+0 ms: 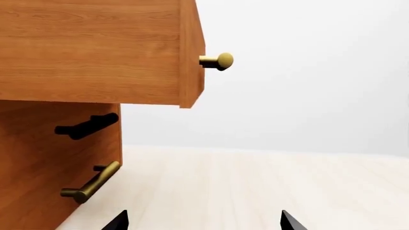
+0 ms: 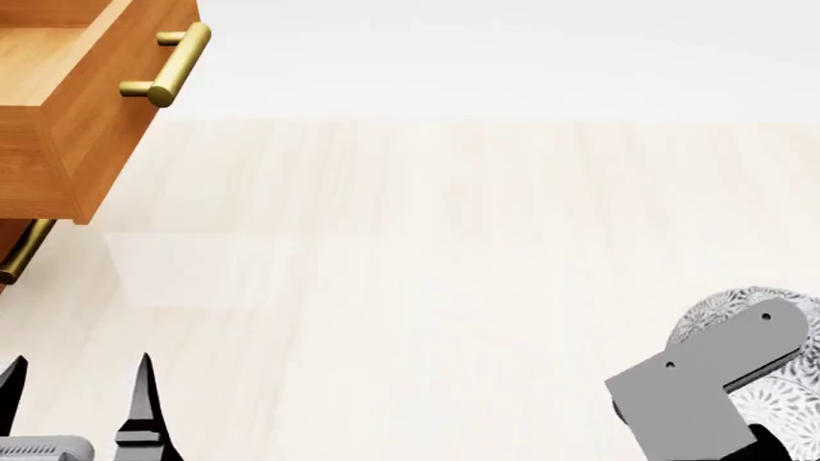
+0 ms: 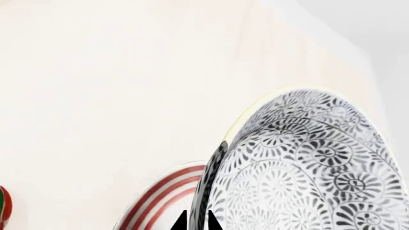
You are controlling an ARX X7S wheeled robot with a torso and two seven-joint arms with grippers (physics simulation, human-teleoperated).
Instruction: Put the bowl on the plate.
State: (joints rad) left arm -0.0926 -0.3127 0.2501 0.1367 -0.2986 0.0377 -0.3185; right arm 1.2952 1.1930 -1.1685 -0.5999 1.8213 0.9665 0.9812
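Observation:
The bowl (image 3: 300,167), white with a dense grey-black floral pattern, fills much of the right wrist view. My right gripper (image 3: 196,221) is shut on the bowl's rim, one fingertip on each side of the wall. Just beyond the rim shows an edge of the plate (image 3: 163,199) with its red rings. In the head view the bowl (image 2: 788,384) peeks out behind the right arm's grey link at the lower right. My left gripper (image 2: 80,394) is open near the lower left of the head view, holding nothing; its fingertips (image 1: 118,221) hang over bare wood.
A wooden cabinet (image 2: 64,125) stands at the left with its top drawer pulled out and brass handles (image 2: 167,67). The left wrist view shows the same cabinet (image 1: 96,52) with a brass knob (image 1: 221,61). A red and green object (image 3: 4,203) shows at the right wrist frame's edge.

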